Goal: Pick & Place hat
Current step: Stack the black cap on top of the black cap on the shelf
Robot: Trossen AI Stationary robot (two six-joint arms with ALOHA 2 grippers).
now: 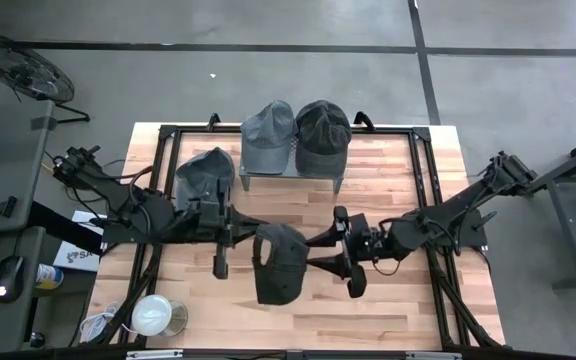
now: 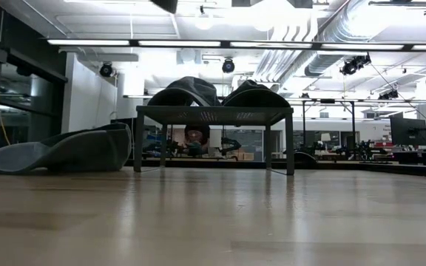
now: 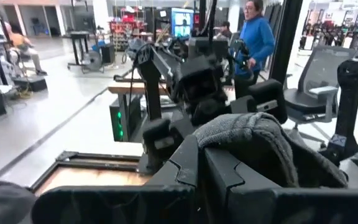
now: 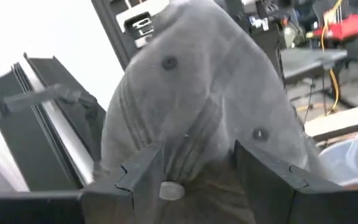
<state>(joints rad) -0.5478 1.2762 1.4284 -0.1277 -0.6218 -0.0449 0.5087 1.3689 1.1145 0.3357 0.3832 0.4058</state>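
My right gripper [image 4: 194, 165] is part open at the dark cap's crown; left gripper [image 3: 197, 168] clamps its edge. Pulling apart risks slipping.

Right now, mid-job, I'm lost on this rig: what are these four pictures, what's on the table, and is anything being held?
Two dark robot arms work at a wooden table. One picture looks straight down on it, one looks level across the tabletop, and one comes from each arm's wrist.

On the table: a small rack with two caps on top, another cap lying beside the rack on the wood, and a white round thing near the front corner.

Mid-table, both arms meet at a dark cap. The right pincer has its fingers on either side of the cap's fabric. The left pincer is shut, and grey fabric shows at its fingers, so only the left seems to hold it.
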